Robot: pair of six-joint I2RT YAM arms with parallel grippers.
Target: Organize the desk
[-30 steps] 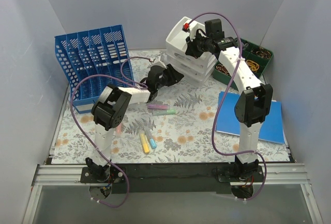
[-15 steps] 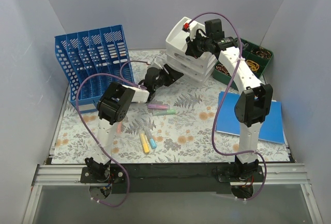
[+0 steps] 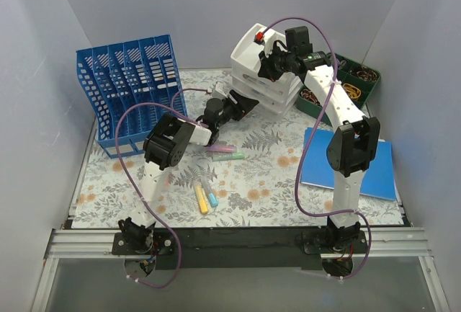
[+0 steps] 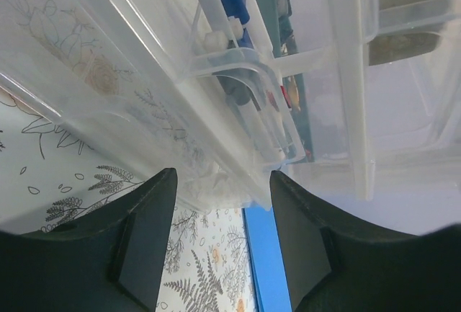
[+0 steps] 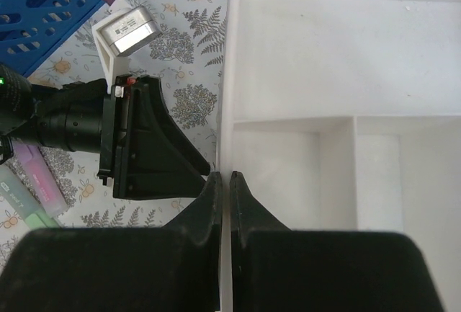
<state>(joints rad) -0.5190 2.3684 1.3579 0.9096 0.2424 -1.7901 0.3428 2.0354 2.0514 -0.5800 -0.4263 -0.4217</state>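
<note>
The desk [image 3: 274, 182] has a pale fern-and-flower print. At its back stands a stack of plastic trays [image 3: 270, 96]. My right gripper [image 3: 268, 67] is shut on the side wall of the top white tray [image 3: 248, 52], which is tilted above the stack; the right wrist view shows its fingertips [image 5: 225, 179] pinching that thin white wall [image 5: 232, 74]. My left gripper [image 3: 241, 103] is open at the stack's front left. In the left wrist view, the corner of a clear tray [image 4: 238, 110] pokes between its tips [image 4: 223, 182] without being clamped.
A blue file rack [image 3: 133, 85] stands at the back left. Several highlighters [image 3: 225, 152] lie mid-desk. A blue notebook [image 3: 360, 164] lies on the right, behind the right arm. A green bin [image 3: 353, 85] of rubber bands sits at the back right.
My left arm has reached further toward the tray stack and its jaws have widened. The right gripper and the white tray have not moved.
</note>
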